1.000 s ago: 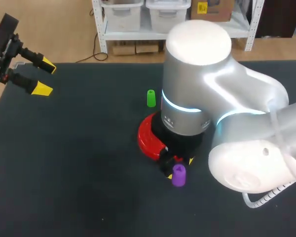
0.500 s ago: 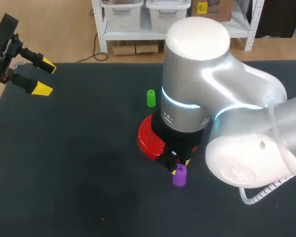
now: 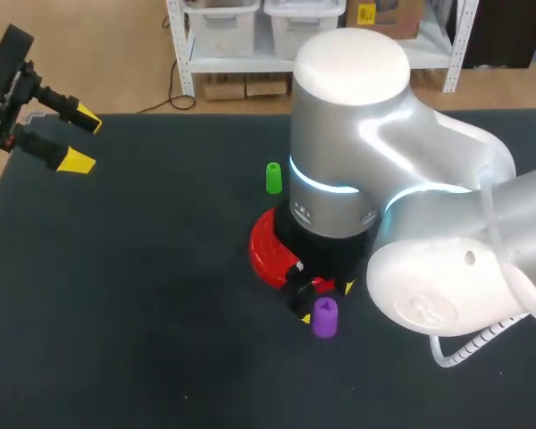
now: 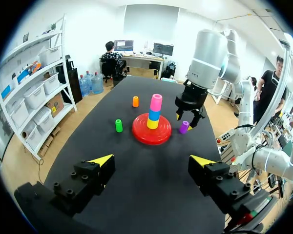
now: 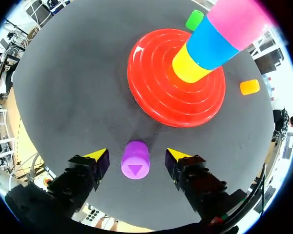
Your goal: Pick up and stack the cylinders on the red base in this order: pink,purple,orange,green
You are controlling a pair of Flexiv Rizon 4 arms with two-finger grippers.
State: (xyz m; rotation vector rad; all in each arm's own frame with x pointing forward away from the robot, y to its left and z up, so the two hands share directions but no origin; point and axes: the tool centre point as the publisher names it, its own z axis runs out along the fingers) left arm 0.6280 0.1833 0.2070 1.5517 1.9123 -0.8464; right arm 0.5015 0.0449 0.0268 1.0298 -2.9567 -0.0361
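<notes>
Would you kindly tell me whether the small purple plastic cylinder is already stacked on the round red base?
No, the purple cylinder stands on the black table beside the red base, between the right gripper's open fingers.

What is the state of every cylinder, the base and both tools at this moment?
red base: on the table, carrying a stack.
pink cylinder: on top of the stack, above blue cylinder and yellow cylinder.
purple cylinder: upright on the table, between the right tool fingers, not gripped.
green cylinder: upright, beside the base.
orange cylinder: upright, apart from the base.
right tool: open.
left tool: open, empty.
</notes>
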